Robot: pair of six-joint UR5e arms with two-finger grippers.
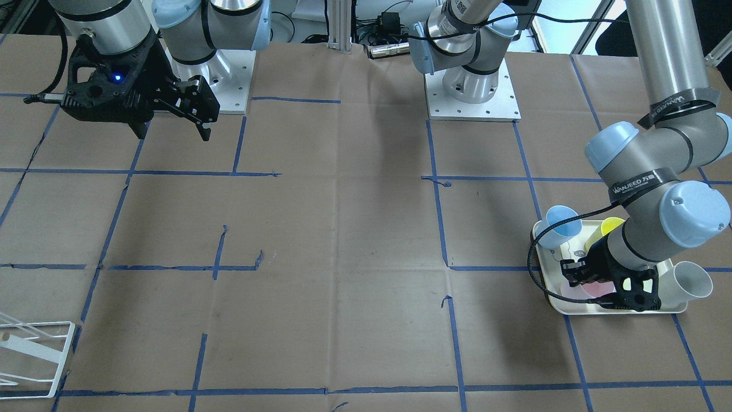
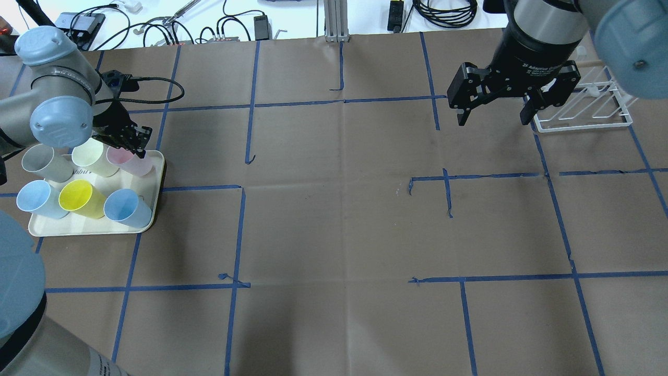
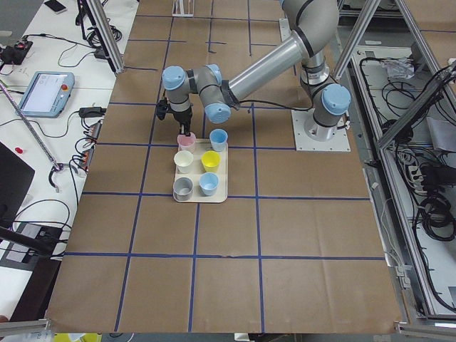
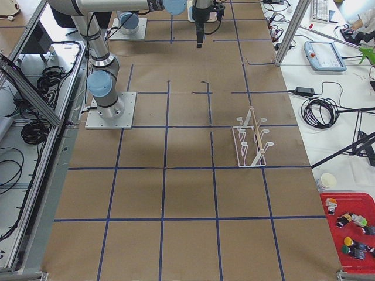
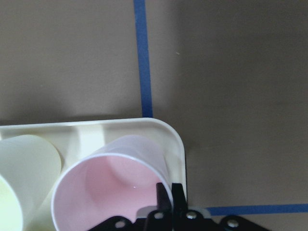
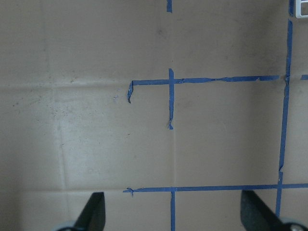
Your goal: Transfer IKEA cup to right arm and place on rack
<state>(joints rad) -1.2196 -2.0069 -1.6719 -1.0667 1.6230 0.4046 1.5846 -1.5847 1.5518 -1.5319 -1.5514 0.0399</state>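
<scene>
The pink cup (image 2: 133, 161) stands upright at the far right corner of the cream tray (image 2: 94, 230). My left gripper (image 2: 136, 146) is shut on its rim; the left wrist view shows the fingers (image 5: 162, 198) pinching the pink cup's (image 5: 110, 187) wall. My right gripper (image 2: 493, 112) is open and empty, held above the table to the left of the white wire rack (image 2: 584, 109). In the front-facing view the right gripper (image 1: 171, 129) is at the top left and the rack (image 1: 34, 355) at the bottom left.
The tray also holds a yellow cup (image 2: 81, 198), two blue cups (image 2: 128, 209) (image 2: 36, 199), a grey cup (image 2: 44, 162) and a cream cup (image 2: 94, 158). Brown paper with blue tape lines covers the table (image 2: 339, 209). Cables lie along the far edge.
</scene>
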